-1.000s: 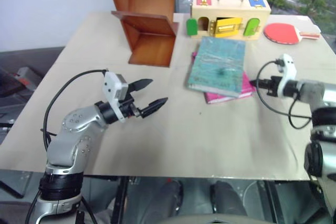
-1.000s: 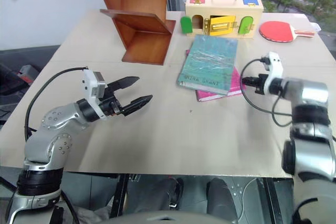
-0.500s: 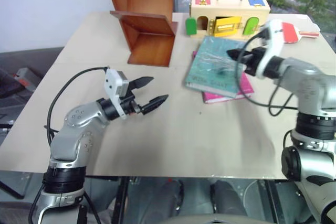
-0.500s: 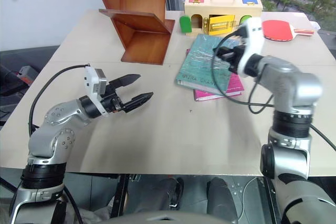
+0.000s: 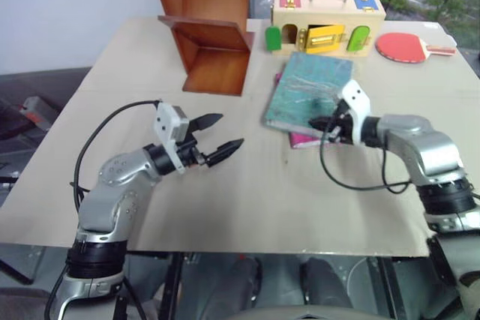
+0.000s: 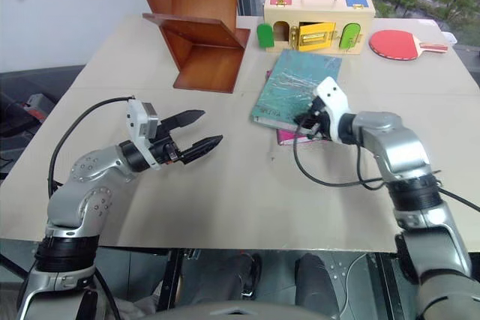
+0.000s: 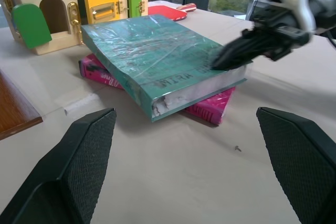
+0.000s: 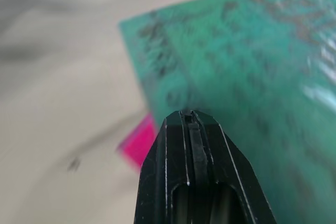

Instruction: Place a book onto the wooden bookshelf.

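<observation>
- Head view: the book (image 5: 309, 94) lies on a pink book (image 5: 324, 139), to the right of the wooden bookshelf (image 5: 211, 28); left gripper (image 5: 221, 139) spread wide, empty, well left of the book.
- Left wrist view: right gripper (image 7: 223, 61), fingers pressed together, tip at the book's near corner.
- Right wrist view: closed fingers (image 8: 190, 150) over the book's cover.

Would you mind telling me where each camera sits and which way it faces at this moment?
Left and right eye views: on the head, looking forward and down over both arms at the table.
Left wrist view: along the open left gripper toward the book.
Right wrist view: along the shut right gripper, just above the book's cover.
Shared: the left wrist and eye views all show the right gripper at the book's near corner.
</observation>
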Robot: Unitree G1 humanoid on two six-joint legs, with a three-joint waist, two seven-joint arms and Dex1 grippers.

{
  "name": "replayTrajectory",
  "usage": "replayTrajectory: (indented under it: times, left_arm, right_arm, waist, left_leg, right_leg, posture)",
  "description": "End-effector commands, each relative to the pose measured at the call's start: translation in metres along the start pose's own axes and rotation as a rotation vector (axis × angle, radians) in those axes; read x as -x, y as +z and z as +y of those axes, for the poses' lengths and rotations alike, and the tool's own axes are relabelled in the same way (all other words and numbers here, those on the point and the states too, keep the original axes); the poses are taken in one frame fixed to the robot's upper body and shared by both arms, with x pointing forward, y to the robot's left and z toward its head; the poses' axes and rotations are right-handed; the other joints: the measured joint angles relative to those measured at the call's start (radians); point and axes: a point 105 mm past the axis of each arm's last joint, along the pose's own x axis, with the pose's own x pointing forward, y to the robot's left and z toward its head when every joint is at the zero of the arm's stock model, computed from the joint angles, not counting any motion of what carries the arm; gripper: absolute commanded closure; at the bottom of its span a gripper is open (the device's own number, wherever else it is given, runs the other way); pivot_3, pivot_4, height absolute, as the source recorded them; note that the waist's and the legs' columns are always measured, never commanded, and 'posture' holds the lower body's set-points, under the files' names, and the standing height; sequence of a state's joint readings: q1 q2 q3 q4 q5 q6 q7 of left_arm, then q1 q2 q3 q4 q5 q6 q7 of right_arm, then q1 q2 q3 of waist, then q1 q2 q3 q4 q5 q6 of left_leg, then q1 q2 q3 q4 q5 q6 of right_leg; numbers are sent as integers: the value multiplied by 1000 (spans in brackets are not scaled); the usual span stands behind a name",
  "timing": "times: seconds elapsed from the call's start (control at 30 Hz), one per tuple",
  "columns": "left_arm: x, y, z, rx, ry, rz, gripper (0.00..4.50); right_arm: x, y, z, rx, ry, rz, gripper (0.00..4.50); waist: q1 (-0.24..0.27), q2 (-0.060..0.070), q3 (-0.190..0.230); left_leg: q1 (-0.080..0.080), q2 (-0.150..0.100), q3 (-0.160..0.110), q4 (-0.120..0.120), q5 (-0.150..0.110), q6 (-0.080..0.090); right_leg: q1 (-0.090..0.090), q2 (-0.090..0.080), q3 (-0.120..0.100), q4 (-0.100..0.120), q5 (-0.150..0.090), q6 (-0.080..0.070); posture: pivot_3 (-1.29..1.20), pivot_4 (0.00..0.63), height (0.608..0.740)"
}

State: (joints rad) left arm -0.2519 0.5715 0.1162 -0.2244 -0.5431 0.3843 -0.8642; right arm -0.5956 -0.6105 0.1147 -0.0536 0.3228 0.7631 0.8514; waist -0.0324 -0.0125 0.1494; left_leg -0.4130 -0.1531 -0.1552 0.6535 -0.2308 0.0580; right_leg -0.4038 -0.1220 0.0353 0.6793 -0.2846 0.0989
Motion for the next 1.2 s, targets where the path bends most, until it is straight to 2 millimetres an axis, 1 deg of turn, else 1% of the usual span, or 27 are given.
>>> replayTrajectory:
  times: [0.03,0.13,0.2,0.27,0.33,0.4,0.47,0.53,0.7,0.8,0.83,0.87,0.93,0.97,1.03,1.2]
  left_arm:
    - [-1,12,0,-35,-6,-38,0]
    - [-4,13,2,-35,-11,-36,0]
    - [-5,12,2,-36,-14,-32,0]
    - [-6,11,1,-37,-32,-28,0]
    - [-5,10,-1,-39,-50,-26,0]
    - [-1,12,-1,-41,-75,-32,0]
    - [6,13,0,-47,-102,-19,0]
    - [13,14,1,-45,-131,0,0]
    - [31,18,8,-62,-146,45,0]
    - [34,19,9,-73,-133,49,0]
    - [34,19,8,-74,-128,48,0]
    - [35,20,7,-71,-121,42,0]
    - [35,22,3,-70,-114,35,0]
    - [35,22,2,-70,-111,34,0]
    - [37,21,0,-68,-99,37,0]
    - [36,19,0,-63,-91,38,0]
  right_arm:
    - [11,-4,5,-43,8,-6,4430]
    - [18,30,11,-77,17,-134,4430]
    - [17,41,16,-55,10,-159,4430]
    - [6,50,25,22,-23,-160,4430]
    - [-11,62,34,57,-53,-177,4430]
    - [-28,75,45,46,-42,-211,4430]
    - [-50,87,55,64,-41,-228,4430]
    - [-74,95,57,112,-73,-219,4430]
    - [-122,114,59,174,-122,-206,4430]
    - [-142,113,62,214,-123,-163,4430]
    - [-148,107,62,215,-122,-122,4430]
    - [-153,99,61,260,-133,-60,4430]
    - [-158,88,59,299,-137,30,4430]
    - [-158,87,58,314,-133,47,4430]
    - [-151,83,57,321,-126,72,4430]
    - [-128,67,60,345,-107,143,4430]
  waist:
    - [1,0,0]
    - [0,0,0]
    - [-3,1,1]
    - [-6,1,1]
    - [-8,1,1]
    - [-9,1,1]
    - [-10,1,1]
    - [-12,1,1]
    - [-10,1,1]
    - [-12,1,1]
    - [-13,1,1]
    - [-14,1,1]
    - [-18,2,1]
    - [-19,2,1]
    - [-23,2,2]
    - [-29,2,2]
  left_leg:
    - [0,0,0,0,0,0]
    - [0,1,0,0,0,0]
    - [-1,1,0,0,0,-1]
    - [-2,1,0,-1,0,-1]
    - [-2,1,0,-1,0,-1]
    - [-2,1,1,-1,0,-1]
    - [-2,1,1,-1,1,-1]
    - [-2,1,1,-1,1,-1]
    - [-2,1,1,-2,1,-1]
    - [-2,1,1,-2,1,-2]
    - [-2,1,1,-2,1,-2]
    - [-2,0,1,-2,1,-2]
    - [-1,0,1,-2,1,-2]
    - [-2,0,0,-3,1,-2]
    - [-2,0,0,-3,1,-2]
    - [-2,1,0,-3,1,-2]
  right_leg:
    - [0,0,0,0,0,0]
    - [0,0,0,0,1,-1]
    - [-1,0,1,1,2,-1]
    - [-2,0,1,1,2,-1]
    - [-3,0,1,0,2,-1]
    - [-3,0,1,0,2,-1]
    - [-4,1,1,0,2,-1]
    - [-4,1,2,1,2,-1]
    - [-5,6,2,1,2,-1]
    - [-4,6,2,0,2,-1]
    - [-4,6,2,0,2,-1]
    - [-5,6,2,0,2,-1]
    - [-5,7,2,0,2,-1]
    - [-5,7,2,0,2,-1]
    - [-5,7,1,0,2,-1]
    - [-6,7,2,1,2,-1]
  posture:
    - [0,150,740]
    - [0,150,740]
    - [0,150,740]
    - [0,150,740]
    - [0,150,740]
    - [0,150,740]
    - [0,150,740]
    - [0,150,740]
    - [0,150,740]
    - [0,150,740]
    - [0,150,740]
    - [0,150,740]
    - [0,150,740]
    - [0,150,740]
    - [0,150,740]
    - [0,150,740]
